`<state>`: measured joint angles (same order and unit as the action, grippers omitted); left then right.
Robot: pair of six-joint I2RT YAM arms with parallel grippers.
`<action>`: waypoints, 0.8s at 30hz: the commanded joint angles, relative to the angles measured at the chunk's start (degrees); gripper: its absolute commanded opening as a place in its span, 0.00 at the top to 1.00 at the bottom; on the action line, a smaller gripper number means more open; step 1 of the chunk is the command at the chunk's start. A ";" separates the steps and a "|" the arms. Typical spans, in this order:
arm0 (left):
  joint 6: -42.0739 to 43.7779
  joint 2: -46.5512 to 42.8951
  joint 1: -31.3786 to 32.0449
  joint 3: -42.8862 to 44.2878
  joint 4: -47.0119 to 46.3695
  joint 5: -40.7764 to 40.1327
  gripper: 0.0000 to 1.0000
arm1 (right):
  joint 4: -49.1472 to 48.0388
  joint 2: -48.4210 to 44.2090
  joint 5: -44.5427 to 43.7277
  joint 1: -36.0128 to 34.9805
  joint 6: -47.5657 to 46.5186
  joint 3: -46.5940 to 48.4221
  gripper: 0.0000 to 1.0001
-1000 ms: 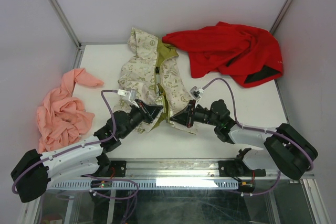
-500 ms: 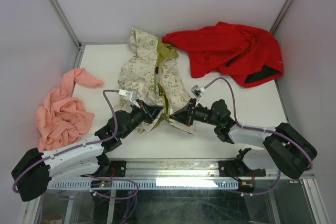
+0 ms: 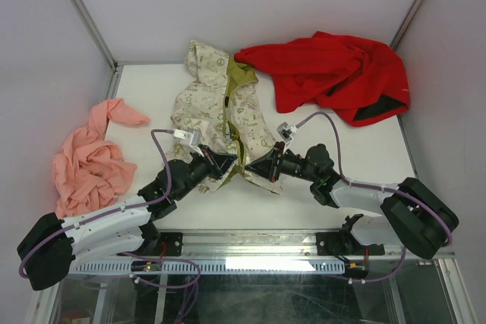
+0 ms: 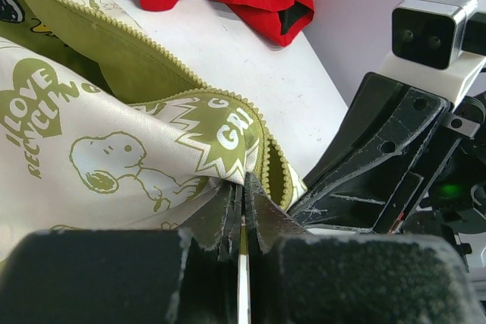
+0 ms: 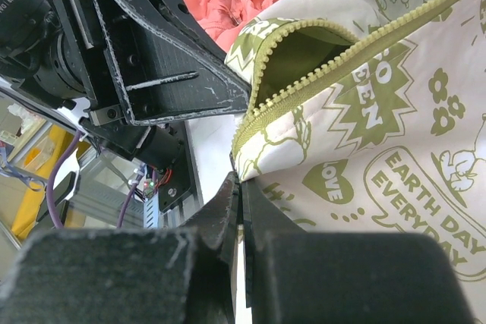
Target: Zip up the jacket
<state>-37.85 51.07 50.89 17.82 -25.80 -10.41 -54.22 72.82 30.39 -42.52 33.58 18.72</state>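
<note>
The jacket (image 3: 216, 104), cream with olive-green prints and olive lining, lies open in the middle of the table, hood toward the back. My left gripper (image 3: 230, 163) is shut on the bottom corner of its left front panel (image 4: 152, 157). My right gripper (image 3: 253, 169) is shut on the bottom corner of the right panel (image 5: 364, 149). The two grippers face each other almost tip to tip at the jacket's near hem. The olive zipper teeth (image 4: 262, 149) curl by my left fingers, and show unjoined along the edge in the right wrist view (image 5: 304, 89). The slider is not visible.
A plain red garment (image 3: 334, 73) lies at the back right. A salmon-pink garment (image 3: 87, 161) is bunched at the left edge. The right gripper's body (image 4: 395, 149) fills the right of the left wrist view. The table's near edge has a metal rail (image 3: 250, 244).
Both grippers have barely moved, holding the hem corners. The jacket's lower edges have barely moved either.
</note>
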 commanded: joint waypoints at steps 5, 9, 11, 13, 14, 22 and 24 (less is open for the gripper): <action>1.15 -0.04 -0.46 0.98 -2.47 1.43 1.00 | -4.58 -0.65 -1.99 -0.37 0.43 1.23 1.00; 0.87 -0.07 -0.50 0.85 -2.20 1.32 1.00 | -4.45 -0.66 -1.87 -0.37 0.52 1.41 1.00; 0.48 -0.28 -0.51 0.97 -1.90 0.72 1.00 | -4.36 -0.58 -1.59 -0.37 0.41 1.37 1.00; 0.09 -0.56 -0.53 1.14 -1.35 -0.19 1.00 | -4.40 -0.54 -1.40 -0.37 0.31 1.03 1.00; -0.02 -0.61 -0.53 1.34 -0.97 -0.68 1.00 | -4.42 -0.71 -1.40 -0.37 0.26 0.85 1.00; -0.92 -0.26 -0.51 2.82 2.06 -1.90 1.00 | -4.08 -1.37 -2.62 -0.37 0.88 0.60 1.00; -1.46 -0.46 -0.52 2.83 2.53 -2.72 1.00 | -3.79 -1.28 -2.91 -1.36 0.79 0.70 1.00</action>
<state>-38.24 51.13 50.89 18.15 -22.76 -11.51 -54.19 72.82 28.71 -42.52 34.04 18.72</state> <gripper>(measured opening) 0.009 0.008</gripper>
